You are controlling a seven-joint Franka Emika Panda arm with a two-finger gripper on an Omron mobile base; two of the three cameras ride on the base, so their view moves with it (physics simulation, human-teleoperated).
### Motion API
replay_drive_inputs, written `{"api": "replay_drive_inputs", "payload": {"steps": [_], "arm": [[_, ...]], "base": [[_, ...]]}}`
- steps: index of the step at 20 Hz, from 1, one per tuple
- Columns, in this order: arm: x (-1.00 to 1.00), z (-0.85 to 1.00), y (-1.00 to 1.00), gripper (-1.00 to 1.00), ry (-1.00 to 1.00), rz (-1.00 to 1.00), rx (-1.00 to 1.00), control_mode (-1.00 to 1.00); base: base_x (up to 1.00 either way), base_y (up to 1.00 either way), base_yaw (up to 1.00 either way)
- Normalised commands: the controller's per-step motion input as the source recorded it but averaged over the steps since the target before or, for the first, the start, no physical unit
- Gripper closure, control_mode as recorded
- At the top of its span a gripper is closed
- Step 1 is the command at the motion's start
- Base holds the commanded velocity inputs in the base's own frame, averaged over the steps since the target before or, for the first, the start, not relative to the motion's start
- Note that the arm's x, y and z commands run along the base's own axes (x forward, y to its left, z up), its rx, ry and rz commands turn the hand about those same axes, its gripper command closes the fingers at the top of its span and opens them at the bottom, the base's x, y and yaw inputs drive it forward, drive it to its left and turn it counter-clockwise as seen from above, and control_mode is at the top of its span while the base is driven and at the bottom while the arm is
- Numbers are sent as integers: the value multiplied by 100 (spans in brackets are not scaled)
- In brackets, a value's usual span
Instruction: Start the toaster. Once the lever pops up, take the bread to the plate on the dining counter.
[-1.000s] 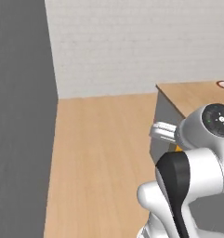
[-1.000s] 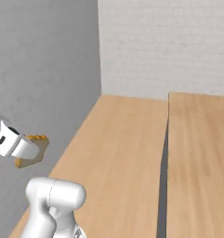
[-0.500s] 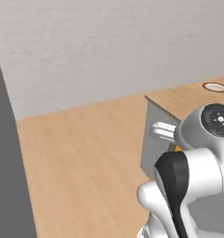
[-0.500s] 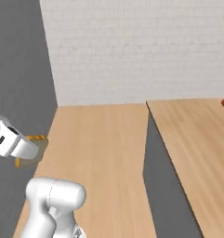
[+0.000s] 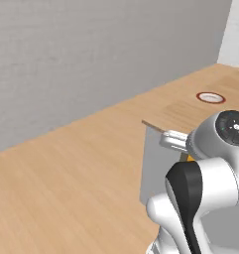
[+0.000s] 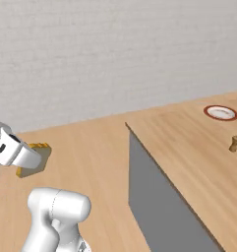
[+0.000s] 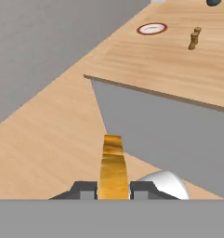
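My gripper [image 7: 113,190] is shut on the bread [image 7: 113,167], a tan slice held edge-on between the two dark fingertips [image 7: 85,189]. From the right base view the bread [image 6: 35,158] sticks out past the white hand at the left, above the wood floor. The plate [image 6: 221,112] with its red rim lies far off on the light-wood top of the dining counter [image 6: 189,142]; it also lies at the far end of the dining counter [image 5: 180,106] as the plate [image 5: 210,97], and near the top of the hand view as the plate [image 7: 152,29]. The toaster is out of view.
The counter's grey side [image 6: 159,202] stands between me and the plate. A small wooden shaker [image 6: 234,143] sits on the counter short of the plate, seen too as the shaker [image 7: 194,38]. A grey wall [image 5: 91,54] runs behind. Wood floor [image 5: 66,178] lies to the left.
The whole scene has swung across both base views as the base turned: the dark wall left the frame, and the counter and plate came further into view. The bread stays in the gripper.
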Motion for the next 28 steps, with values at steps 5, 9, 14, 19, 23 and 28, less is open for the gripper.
{"api": "replay_drive_inputs", "payload": {"steps": [5,9,14,19,23,28], "arm": [[0,0,0,100,0,0,0,100],[0,0,0,100,0,0,0,100],[0,0,0,100,0,0,0,100],[0,0,0,100,0,0,0,100],[0,0,0,100,0,0,0,100],[0,0,0,100,0,0,0,100]], "base": [[100,73,-49],[100,79,-47],[100,75,-51],[100,71,-56],[100,66,-60],[100,66,-61]]}}
